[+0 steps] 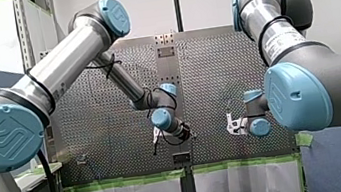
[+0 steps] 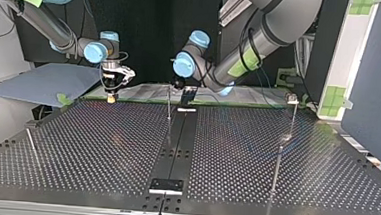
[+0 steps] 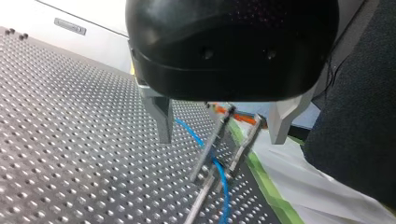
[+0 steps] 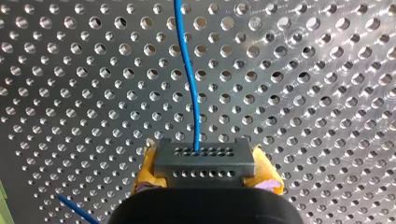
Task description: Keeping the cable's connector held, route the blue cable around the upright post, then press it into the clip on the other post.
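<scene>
a big metal table full of small holes lies under two arms. in the front view the left arm comes in from the left and the right arm comes in from the right. both reach out to the far part of the table and hang over it, well apart from each other.

the left gripper has its two metal fingers wide apart and holds nothing. a forked metal post stands ahead of it, between the fingers.

the right gripper is closed tight on the dark connector, with a yellow pad on each side of it.

the blue cable comes out of the connector and runs away over the holes. in the left wrist view it goes by the forked post; whether it sits inside the fork cannot be told.

in the top view a thin post stands near the middle.
</scene>
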Tool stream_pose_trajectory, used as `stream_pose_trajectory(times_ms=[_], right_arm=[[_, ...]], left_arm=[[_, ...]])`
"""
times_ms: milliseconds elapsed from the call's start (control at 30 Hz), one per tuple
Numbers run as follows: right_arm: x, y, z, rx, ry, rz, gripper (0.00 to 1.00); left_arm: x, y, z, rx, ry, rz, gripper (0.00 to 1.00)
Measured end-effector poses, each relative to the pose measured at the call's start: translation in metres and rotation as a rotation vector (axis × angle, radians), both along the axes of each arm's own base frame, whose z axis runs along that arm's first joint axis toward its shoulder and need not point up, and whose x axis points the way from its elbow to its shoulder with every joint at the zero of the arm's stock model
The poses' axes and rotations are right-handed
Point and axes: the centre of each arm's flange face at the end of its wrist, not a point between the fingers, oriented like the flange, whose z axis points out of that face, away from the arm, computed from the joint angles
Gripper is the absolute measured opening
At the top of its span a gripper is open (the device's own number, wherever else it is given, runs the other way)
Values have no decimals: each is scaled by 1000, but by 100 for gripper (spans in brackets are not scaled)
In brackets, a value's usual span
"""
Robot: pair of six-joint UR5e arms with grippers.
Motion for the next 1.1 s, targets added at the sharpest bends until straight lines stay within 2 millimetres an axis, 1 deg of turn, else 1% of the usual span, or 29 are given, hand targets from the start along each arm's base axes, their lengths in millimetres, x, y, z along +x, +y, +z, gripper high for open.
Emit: stream_pose_trajectory(times_ms=[300,500,767,1100], right_arm=[[-1,0,0,3,0,0,0],[-3,-1,0,5,-6,-4,0],[-5,-2,0,8,-10,-6,0],[-6,-2,0,9,-13,-5,0]], left_arm=[[-27,-3,29,-73,-55,40,98],[-41,4,48,-131,-78,97,98],[-60,23,66,-160,-67,178,98],[-87,50,82,-105,-50,241,98]])
